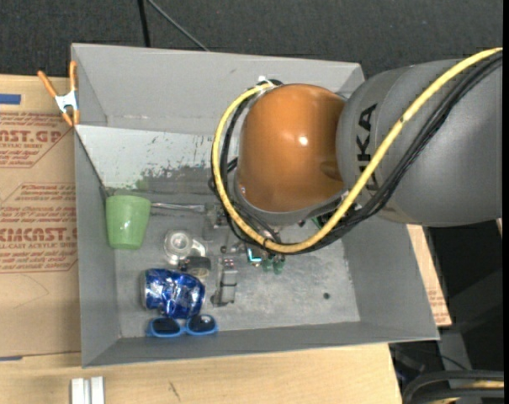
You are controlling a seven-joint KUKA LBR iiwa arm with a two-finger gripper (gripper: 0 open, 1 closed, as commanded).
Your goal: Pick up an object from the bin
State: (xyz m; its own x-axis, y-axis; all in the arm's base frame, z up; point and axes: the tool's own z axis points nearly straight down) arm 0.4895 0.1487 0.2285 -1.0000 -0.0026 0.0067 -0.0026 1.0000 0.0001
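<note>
Orange and domed, the cover (pixel 292 146) on the arm's wrist sits highest and closest to the lens, ringed by a loop of yellow and black cable (pixel 221 154). The grey body of the arm (pixel 439 141) runs off to the right behind it. Below the dome, the gripper (pixel 227 283) hangs low over the floor of the grey metal bin (pixel 212 91), in the front half and a little left of the middle. Its tip is small and dark against the floor, and whether it is open or closed, or has anything in its grasp, cannot be told from this angle.

Nearest the gripper is a crumpled blue shiny packet (pixel 172 293), lying just to its left on the bin floor. Whether the two touch cannot be told. Just above that packet, and also close to the gripper's left side, lies a small clear round thing (pixel 179 244) with a bright centre. What kind of thing it is stays unclear.

In front of the packet, against the bin's front wall, lies a blue thing with two rounded lobes (pixel 183 326), shaped like a pair of spectacles. It touches or nearly touches the packet's lower edge.

Farther out, near the left wall, rests a pale green plastic cup (pixel 126 219), apart from the gripper and just left of the clear round thing.
</note>
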